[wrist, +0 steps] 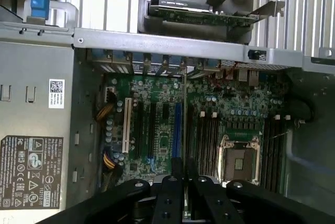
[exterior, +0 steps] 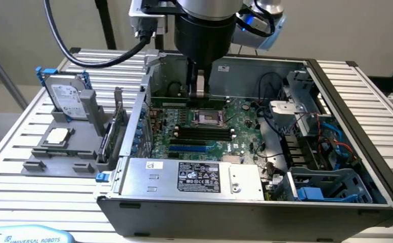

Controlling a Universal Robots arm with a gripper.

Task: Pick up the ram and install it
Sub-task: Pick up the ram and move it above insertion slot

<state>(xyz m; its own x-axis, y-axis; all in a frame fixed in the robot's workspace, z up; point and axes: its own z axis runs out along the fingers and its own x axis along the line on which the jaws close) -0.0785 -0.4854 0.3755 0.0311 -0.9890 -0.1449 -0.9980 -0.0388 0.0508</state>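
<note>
Gripper (exterior: 198,91) hangs above the open PC case (exterior: 358,131), over the middle of the mobo. In the wrist view its black fingers (wrist: 177,174) sit almost together with a thin strip pinched between them, seen edge-on. I judge that's the ram (wrist: 184,185), so the gripper is clamped on it, not empty.

Key relation: the black mem slots (exterior: 196,132) lie on the near side of the CPU socket (exterior: 206,117), i.e. nearer the PSU (exterior: 196,177). Their long axis runs across the exterior view, left to right. In the wrist view the slots run parallel to the pinched strip, so the stick looks aligned w/ them, approx.

Ram isn't seated yet; all slots look bare. Expansion card (exterior: 115,126) and HDD (exterior: 68,93) stand in the grey fixture on the desk (exterior: 20,202), side by side.
</note>
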